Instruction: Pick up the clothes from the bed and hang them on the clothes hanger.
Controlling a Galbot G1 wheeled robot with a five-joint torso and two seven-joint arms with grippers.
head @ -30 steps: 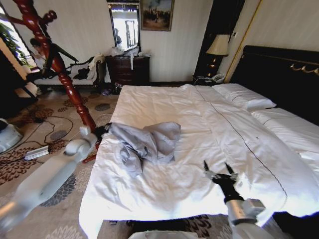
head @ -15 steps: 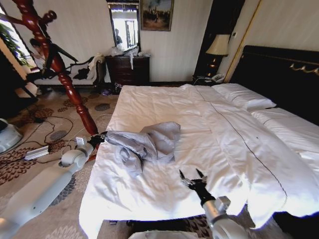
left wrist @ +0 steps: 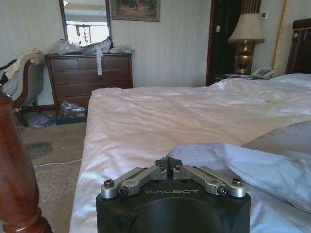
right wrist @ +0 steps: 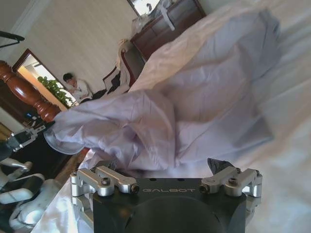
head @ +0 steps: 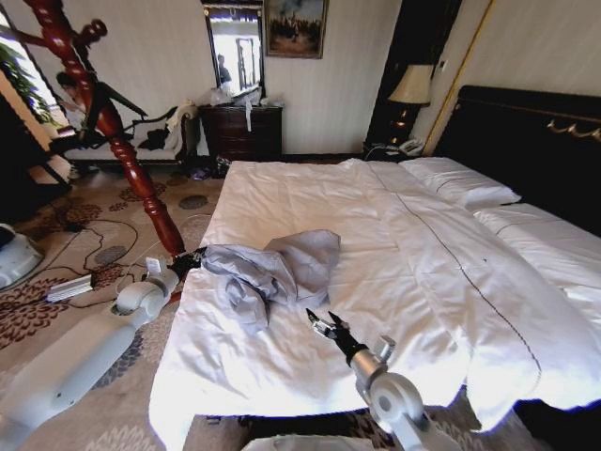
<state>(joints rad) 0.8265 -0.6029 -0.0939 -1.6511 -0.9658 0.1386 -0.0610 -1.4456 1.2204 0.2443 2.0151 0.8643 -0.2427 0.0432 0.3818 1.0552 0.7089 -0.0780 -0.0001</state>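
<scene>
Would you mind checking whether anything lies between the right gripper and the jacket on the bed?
Nothing visible does. The right gripper, open, hovers over bare white sheet of the bed, and the jacket lies just beyond its fingertips.

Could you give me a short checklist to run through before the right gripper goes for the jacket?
1. Right gripper open: ok.
2. Right gripper pointed at the jacket and close to it: ok.
3. Jacket flat for a clean grasp: not ok, crumpled in a heap.
4. Left gripper shut at the jacket's edge: ok; whether it pinches cloth: cannot tell.
5. Jacket lies on the bed: ok.
</scene>
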